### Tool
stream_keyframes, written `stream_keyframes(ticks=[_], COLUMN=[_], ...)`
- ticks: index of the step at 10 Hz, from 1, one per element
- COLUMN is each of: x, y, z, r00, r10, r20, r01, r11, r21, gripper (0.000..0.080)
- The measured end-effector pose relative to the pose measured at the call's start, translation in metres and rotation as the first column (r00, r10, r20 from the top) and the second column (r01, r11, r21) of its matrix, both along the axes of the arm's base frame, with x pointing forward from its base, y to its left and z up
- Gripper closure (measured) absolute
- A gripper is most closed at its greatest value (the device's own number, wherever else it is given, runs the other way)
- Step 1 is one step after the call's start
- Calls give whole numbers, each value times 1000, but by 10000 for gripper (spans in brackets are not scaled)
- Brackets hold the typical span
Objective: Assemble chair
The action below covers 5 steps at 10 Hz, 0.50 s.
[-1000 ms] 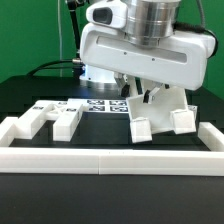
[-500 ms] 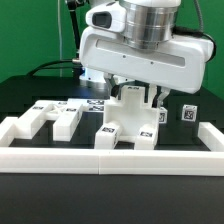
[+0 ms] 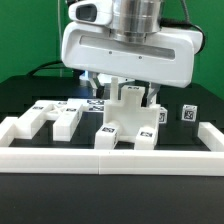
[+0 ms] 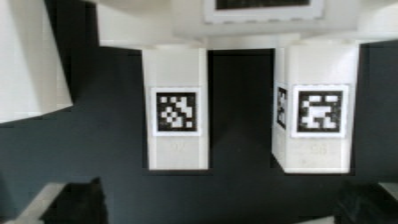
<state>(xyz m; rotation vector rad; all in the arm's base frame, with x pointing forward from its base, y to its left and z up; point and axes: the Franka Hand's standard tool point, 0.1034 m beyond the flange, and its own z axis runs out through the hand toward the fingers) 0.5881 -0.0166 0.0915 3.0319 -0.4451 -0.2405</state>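
The chair is in white parts with black-and-white tags. A joined piece (image 3: 128, 118) lies against the low front wall (image 3: 110, 160), its two chunky legs (image 3: 108, 135) (image 3: 147, 137) pointing at the camera. My gripper (image 3: 125, 90) hangs just above its back end, open and holding nothing. In the wrist view the two tagged legs (image 4: 178, 110) (image 4: 315, 110) lie side by side below me, and my dark fingertips (image 4: 63, 200) stand wide apart at the frame's corners around my gripper (image 4: 217, 205). One loose chair part lies at the exterior view's left.
The marker board (image 3: 95, 104) lies flat behind the parts. Two small tagged pieces (image 3: 163, 117) (image 3: 186, 114) stand at the exterior view's right. The low white wall also runs along the right side (image 3: 212, 135) of the black tabletop.
A second ago my gripper held the joined piece tilted in the air. It has set it down against the front wall, opened, and shifted toward the exterior view's left.
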Motion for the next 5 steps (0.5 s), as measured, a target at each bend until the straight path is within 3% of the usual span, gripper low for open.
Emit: stream_keyframes(ticks=[1,2,5], x=[11,16,16], y=[3,2,-3], z=[12,15,13], r00=[1000,1000,997], r10=[18,25,71], r20=[-3,6,21], r01=[-18,-25,-71], r11=[1000,1000,997], r21=[-4,-4,0], gripper=[151,151,151])
